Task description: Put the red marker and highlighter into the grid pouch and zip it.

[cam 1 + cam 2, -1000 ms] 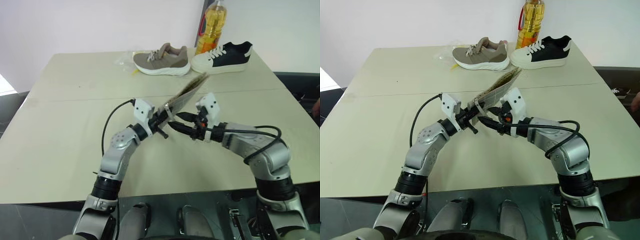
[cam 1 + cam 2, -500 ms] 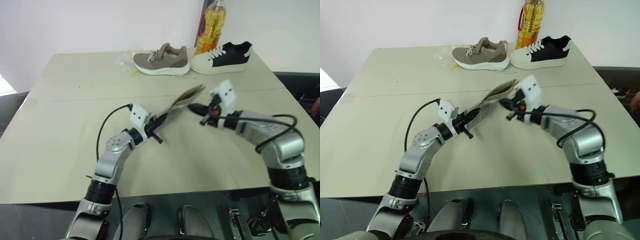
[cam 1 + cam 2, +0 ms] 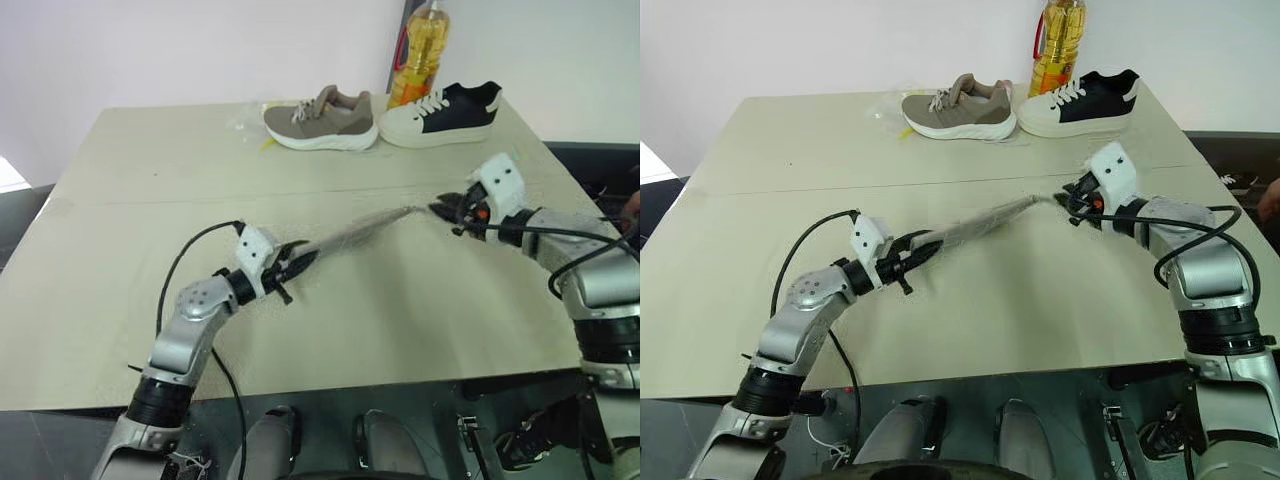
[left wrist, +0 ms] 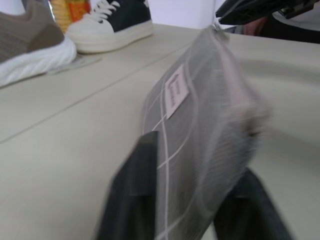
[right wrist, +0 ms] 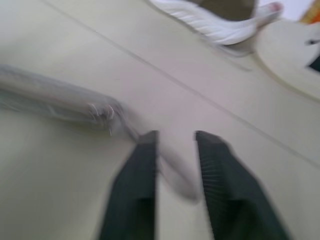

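The grid pouch point(image 3: 350, 237), grey with white lines and a small label point(image 4: 176, 91), hangs low over the table, stretched almost flat between my two grippers. My left gripper point(image 3: 290, 265) is shut on its near end, one finger on each side of the fabric point(image 4: 200, 130). My right gripper point(image 3: 440, 207) sits at the pouch's far tip, where the thin zip pull point(image 5: 172, 172) trails between its fingers point(image 5: 142, 165), which stand apart. The red marker and the highlighter are hidden from view.
At the table's far edge stand a tan shoe point(image 3: 320, 118), a black-and-white shoe point(image 3: 440, 110) and a bottle of yellow oil point(image 3: 420, 50). A clear plastic wrapper point(image 3: 248, 122) lies left of the tan shoe.
The pouch has dropped from a steep upright tilt to nearly flat. My left gripper moved left and down with it. My right gripper swung out to the right along the pouch's top edge.
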Robot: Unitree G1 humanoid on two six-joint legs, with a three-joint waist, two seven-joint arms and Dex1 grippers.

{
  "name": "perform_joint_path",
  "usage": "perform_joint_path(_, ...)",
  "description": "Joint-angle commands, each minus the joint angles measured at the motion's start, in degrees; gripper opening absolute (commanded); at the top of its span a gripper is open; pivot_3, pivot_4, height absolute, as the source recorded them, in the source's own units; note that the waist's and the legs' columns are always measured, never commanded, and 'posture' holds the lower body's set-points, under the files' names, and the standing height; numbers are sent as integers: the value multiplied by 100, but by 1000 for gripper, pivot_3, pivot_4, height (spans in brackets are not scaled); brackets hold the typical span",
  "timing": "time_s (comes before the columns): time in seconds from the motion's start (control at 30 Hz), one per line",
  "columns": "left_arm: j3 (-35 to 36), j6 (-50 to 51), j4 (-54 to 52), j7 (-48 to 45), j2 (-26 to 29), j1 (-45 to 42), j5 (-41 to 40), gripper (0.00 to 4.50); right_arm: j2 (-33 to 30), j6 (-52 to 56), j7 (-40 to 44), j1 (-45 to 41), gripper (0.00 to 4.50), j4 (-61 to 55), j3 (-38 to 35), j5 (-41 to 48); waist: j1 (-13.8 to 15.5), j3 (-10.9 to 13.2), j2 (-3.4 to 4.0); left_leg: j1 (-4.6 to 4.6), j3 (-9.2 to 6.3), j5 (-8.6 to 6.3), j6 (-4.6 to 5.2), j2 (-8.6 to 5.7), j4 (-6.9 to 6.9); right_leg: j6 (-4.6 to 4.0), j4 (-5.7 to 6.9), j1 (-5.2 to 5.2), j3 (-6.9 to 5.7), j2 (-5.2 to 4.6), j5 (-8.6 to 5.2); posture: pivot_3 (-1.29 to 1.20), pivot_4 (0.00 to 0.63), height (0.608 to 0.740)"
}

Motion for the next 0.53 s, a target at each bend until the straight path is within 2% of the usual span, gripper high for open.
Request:
perform_joint_path(0.03,203,296,-684,-25,266,313,-185,3019,-419,-21,679,429,2867,-491,-345,317,7,0,0,0,-3,-1,1,0,0,0,-4,1,0,0,0,0,150,738)
perform_joint_path(0.07,304,470,-853,8,354,483,-279,3412,-504,-84,760,584,3248,-458,-409,308,4,0,1,-2,-3,-1,2,0,-1,0,-7,2,0,0,0,0,150,738)
perform_joint_path(0.17,859,838,-1240,186,572,1197,-556,3412,-565,-466,850,1004,3248,-136,-803,285,-17,0,1,-5,-2,-3,4,1,-1,-5,-16,0,0,-1,-3,0,150,738)
perform_joint_path(0.3,1369,813,-1208,461,628,1639,-590,3412,-377,-820,822,1102,3248,268,-1144,326,-6,4,9,-3,1,-4,6,7,-1,-20,-17,-1,1,1,-10,0,150,738)
perform_joint_path(0.4,1843,629,-924,810,564,1848,-482,3412,-277,-976,923,1142,3248,669,-1217,314,1,4,8,4,0,-4,5,9,2,-25,-20,10,0,1,-12,0,150,738)
perform_joint_path(0.53,2088,484,-810,931,602,2038,-424,3412,-177,-1124,941,1139,3248,951,-1180,237,4,3,9,5,1,-5,5,7,-1,-25,-42,18,1,0,-12,0,150,738)
